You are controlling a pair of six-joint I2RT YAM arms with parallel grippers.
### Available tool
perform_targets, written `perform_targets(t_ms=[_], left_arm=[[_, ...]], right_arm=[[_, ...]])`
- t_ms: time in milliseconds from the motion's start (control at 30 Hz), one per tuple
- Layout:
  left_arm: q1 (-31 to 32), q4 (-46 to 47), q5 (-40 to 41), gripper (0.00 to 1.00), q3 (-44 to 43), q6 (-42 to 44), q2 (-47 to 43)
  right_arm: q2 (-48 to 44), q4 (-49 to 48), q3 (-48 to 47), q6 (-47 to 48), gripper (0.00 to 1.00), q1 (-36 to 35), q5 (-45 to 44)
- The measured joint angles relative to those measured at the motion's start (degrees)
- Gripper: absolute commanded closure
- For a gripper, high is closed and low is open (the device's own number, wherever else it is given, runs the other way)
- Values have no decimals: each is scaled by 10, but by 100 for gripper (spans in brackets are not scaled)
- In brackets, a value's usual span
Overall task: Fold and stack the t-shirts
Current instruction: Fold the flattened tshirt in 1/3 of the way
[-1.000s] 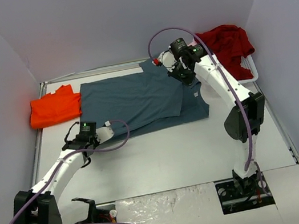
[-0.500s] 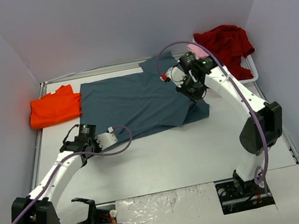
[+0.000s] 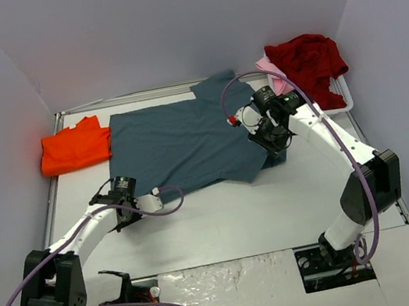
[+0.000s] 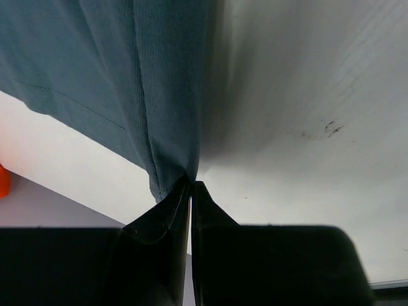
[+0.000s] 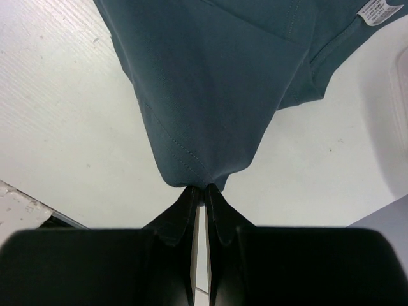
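Jaws of left gripper [image 4: 191, 186] and right gripper [image 5: 199, 190] clench the slate t-shirt [image 3: 178, 138], its white label [image 5: 374, 9] unreadable.

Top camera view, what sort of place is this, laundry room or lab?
Most likely a robot test cell: left arm and right arm bolted to a white table, plain walls boxing it in, a blue-grey t-shirt laid out.

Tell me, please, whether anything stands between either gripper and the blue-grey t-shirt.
Nothing visible does. The left gripper and the right gripper are each shut directly on an edge of the blue-grey t-shirt, and the wrist views show no other item at either pinch.
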State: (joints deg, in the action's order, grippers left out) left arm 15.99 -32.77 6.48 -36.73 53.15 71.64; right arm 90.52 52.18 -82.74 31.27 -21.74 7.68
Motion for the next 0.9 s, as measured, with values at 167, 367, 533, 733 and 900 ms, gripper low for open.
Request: perform_targets(t_ms=[167,367,533,733,900], left_arm=[[-3,8,-1,98,22,7,-1],[-15,25,2,98,27,13,-3],[-29,39,5,98,36,28,-16],[-43,45,6,98,39,41,-23],[-45,45,5,98,39,47,-28]], right_arm=[[0,-6,9,-2,100,0,2],[-2,-9,17,-2,100,1,-12],[-5,-10,18,1,100,14,-29],[-5,-9,14,4,100,34,-39],[-5,-7,-21,7,100,41,-41]])
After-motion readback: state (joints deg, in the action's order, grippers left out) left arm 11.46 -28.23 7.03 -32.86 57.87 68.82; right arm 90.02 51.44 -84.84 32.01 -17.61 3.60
